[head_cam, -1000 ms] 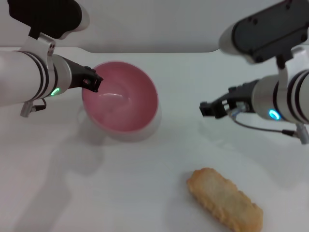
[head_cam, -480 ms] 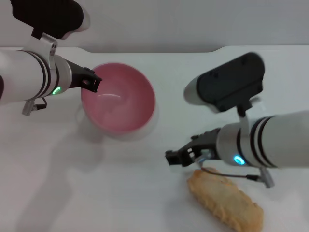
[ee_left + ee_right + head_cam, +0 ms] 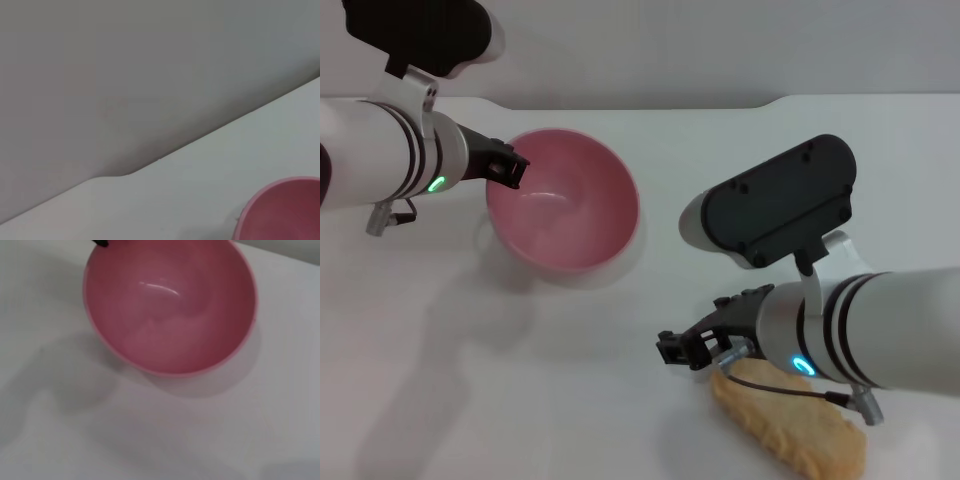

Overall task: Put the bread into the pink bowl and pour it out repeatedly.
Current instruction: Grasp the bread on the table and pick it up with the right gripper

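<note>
step: I go for bread (image 3: pixel 788 430) | right gripper (image 3: pixel 692 349) apart, loaf just behind/below its tips | left gripper (image 3: pixel 508 166) clamped on pink bowl (image 3: pixel 563 212) rim, bowl empty | tip: I centre the tips across loaf's width first

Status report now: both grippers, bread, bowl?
Left gripper at pink bowl rim. Right gripper low beside bread end, nothing held. Bowl empty. Nothing in the way.

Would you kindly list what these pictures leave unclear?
- Bread: head view, its far end is behind the right pincer; contact unclear.
- Left pincer: head view, grip on the pink bowl rim unclear.
- Left wrist view: bowl cut off by the edge.
</note>
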Robot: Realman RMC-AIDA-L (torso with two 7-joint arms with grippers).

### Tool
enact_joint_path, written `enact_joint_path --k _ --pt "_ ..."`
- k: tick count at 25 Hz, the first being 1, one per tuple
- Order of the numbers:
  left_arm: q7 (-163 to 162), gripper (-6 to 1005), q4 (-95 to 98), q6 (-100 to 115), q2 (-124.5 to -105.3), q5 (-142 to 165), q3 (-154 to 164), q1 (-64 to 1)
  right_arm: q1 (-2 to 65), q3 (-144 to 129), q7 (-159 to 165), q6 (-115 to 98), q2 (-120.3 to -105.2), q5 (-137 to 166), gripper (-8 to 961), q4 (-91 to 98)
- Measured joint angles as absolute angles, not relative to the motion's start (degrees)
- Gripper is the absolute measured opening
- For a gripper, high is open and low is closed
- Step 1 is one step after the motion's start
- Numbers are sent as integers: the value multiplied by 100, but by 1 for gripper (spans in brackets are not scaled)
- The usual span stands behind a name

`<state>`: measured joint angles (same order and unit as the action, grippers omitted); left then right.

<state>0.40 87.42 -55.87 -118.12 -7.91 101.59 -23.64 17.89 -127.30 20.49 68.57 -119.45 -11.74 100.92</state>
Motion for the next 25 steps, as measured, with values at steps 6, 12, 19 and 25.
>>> enact_joint_path --k 6,12,19,25 --pt "36 35 8675 -5577 -11812 -791 10111 -2401 1613 -12896 2308 7004 -11944 -1037 741 10367" --pt "31 35 8603 -5571 -11812 -791 10050 -2414 1483 -13155 2706 7432 -11948 -478 742 10557" --pt "26 35 8447 -5541 -11821 -791 9988 -2479 1397 -13144 2794 7435 -11936 -443 742 10271" --pt "26 35 8370 -5536 -11822 -791 9989 -2583 1395 -13172 2805 7308 -11936 -537 742 10174"
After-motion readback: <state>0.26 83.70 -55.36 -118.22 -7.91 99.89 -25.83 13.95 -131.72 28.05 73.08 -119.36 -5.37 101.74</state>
